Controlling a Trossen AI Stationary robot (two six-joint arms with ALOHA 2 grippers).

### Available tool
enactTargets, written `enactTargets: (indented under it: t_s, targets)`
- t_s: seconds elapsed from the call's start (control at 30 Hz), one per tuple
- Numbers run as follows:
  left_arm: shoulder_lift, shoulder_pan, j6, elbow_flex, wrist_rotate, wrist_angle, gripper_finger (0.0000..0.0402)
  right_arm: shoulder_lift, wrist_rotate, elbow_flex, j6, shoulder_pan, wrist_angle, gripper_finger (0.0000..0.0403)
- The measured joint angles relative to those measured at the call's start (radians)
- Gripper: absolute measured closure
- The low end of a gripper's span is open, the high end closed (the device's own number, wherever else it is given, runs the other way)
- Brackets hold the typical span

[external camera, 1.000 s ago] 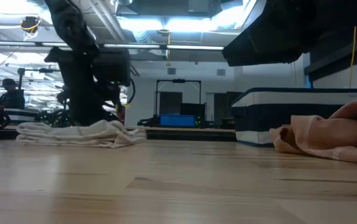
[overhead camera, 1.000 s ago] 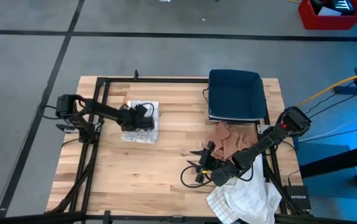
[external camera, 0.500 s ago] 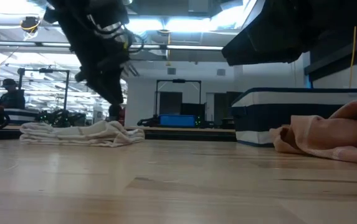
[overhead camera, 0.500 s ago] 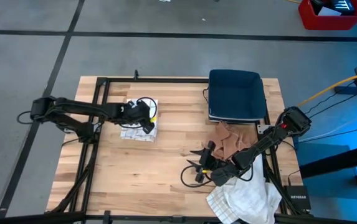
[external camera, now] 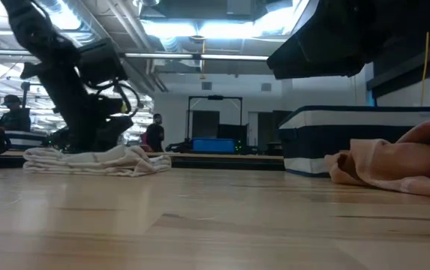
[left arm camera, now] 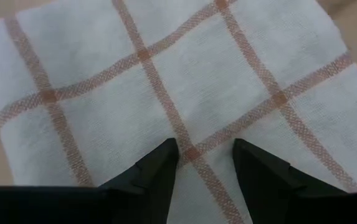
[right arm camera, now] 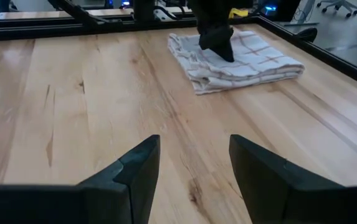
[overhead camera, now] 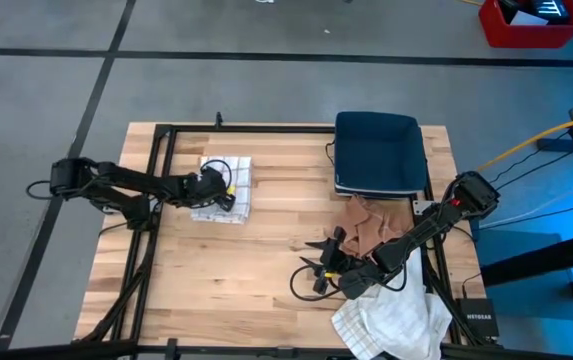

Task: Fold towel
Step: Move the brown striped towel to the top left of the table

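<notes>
One towel [overhead camera: 222,189], white with thin orange checks, lies folded into a compact rectangle on the left half of the table [overhead camera: 266,250], well apart from the dark bin [overhead camera: 380,150] at the far right. The left gripper [overhead camera: 214,188] hangs low over the towel, its fingers [left arm camera: 156,174] parted by a narrow gap with only flat cloth showing between them; nothing is pinched. The right gripper [overhead camera: 318,270] waits over bare wood near the table's front, jaws moderately apart and empty, close to a crumpled tan cloth [overhead camera: 366,228] and a white cloth [overhead camera: 391,320] spilling off the front edge. The low view shows the towel [external camera: 98,160] as a soft, slightly rumpled stack with rounded fold edges. By its look the fabric is light, limp and thin: it should drape and slide on the smooth wood rather than hold a shape, and its layers could separate or drag if lifted carelessly. There is no risk of breakage. A sensible hold would probably be at a corner or along a folded edge, pinching all layers together, since a grip in the flat middle would likely gather only the top ply and bunch it.
</notes>
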Motion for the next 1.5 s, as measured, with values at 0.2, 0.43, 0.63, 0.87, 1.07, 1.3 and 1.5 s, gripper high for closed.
enactTargets:
  t_s: [0.2, 0.43, 0.63, 0.87, 1.07, 1.3, 1.5]
  targets:
    - [-0.001, 0.123, 0.149, -0.032, -0.062, 0.006, 0.0247, 0.000, 0.000, 0.001, 0.002, 0.000, 0.001, 0.0205]
    - [-0.033, 0.225, 0.277, -0.011, -0.050, 0.020, 0.0247, 0.000, 0.000, 0.001, 0.001, 0.000, 0.001, 0.0205]
    - [-0.160, 0.120, 0.110, 0.011, 0.036, 0.062, 0.0247, 0.000, -0.003, 0.001, 0.007, -0.015, 0.002, 0.0205]
    - [-0.141, 0.083, -0.031, -0.086, 0.032, 0.039, 0.0247, 0.000, -0.027, 0.001, 0.025, -0.020, 0.002, 0.0205]
    - [-0.138, 0.160, 0.017, -0.144, -0.039, 0.047, 0.0247, 0.000, -0.027, 0.001, 0.025, -0.019, 0.002, 0.0205]
    - [-0.138, 0.286, 0.145, -0.150, -0.054, 0.068, 0.0247, 0.000, -0.030, 0.001, 0.025, -0.019, 0.002, 0.0205]
    - [-0.146, 0.354, 0.213, -0.148, -0.087, 0.036, 0.0247, 0.000, -0.034, 0.001, 0.025, -0.019, 0.001, 0.0205]
